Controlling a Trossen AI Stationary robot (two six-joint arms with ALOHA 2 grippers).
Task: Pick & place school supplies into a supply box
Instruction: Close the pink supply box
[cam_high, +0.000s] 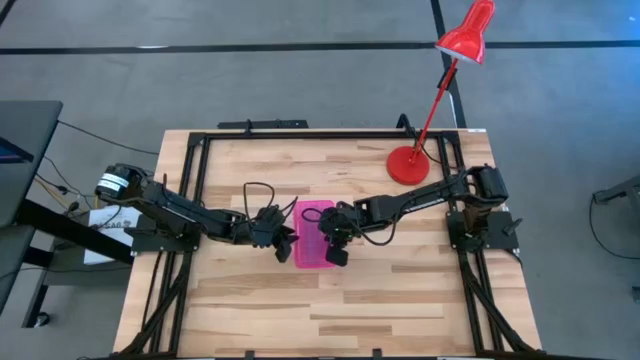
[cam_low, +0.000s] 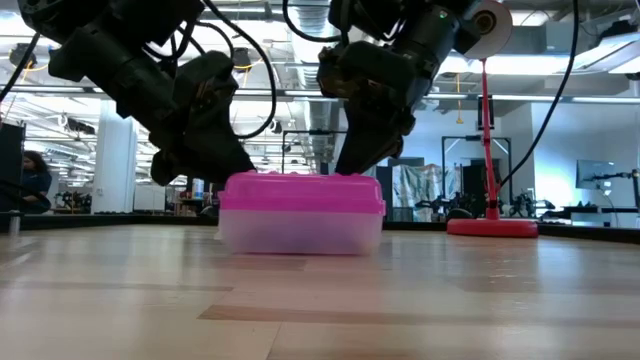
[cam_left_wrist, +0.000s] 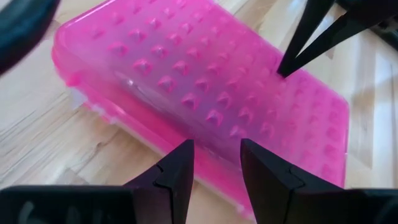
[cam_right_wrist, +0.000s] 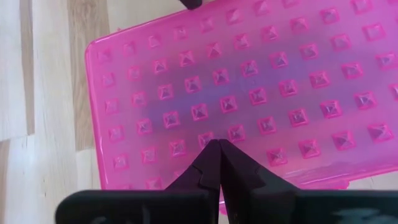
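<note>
- Pink studded lid (cam_right_wrist: 249, 93) looks light, stiff and slick.
- Right fingers (cam_right_wrist: 219, 155), pressed together, touch it.
- Left fingers (cam_left_wrist: 216, 163), spread, face the box (cam_left_wrist: 155, 134) edge, the best hold.

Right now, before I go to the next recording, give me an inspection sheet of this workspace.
Surface: wooden table, bare boards around the box.
Job's things: supply box at mid-table, pink lid shut; no pens, pencils or scissors in sight.
Clutter: red desk lamp at the table's far right.
Grippers: left gripper at the box's long edge, jaws open; right gripper over the lid, jaws shut, holding nothing.
Cables: black leads looping off both arms.
Surroundings: grey floor; a workshop hall behind, a person at the low view's far left.
</note>
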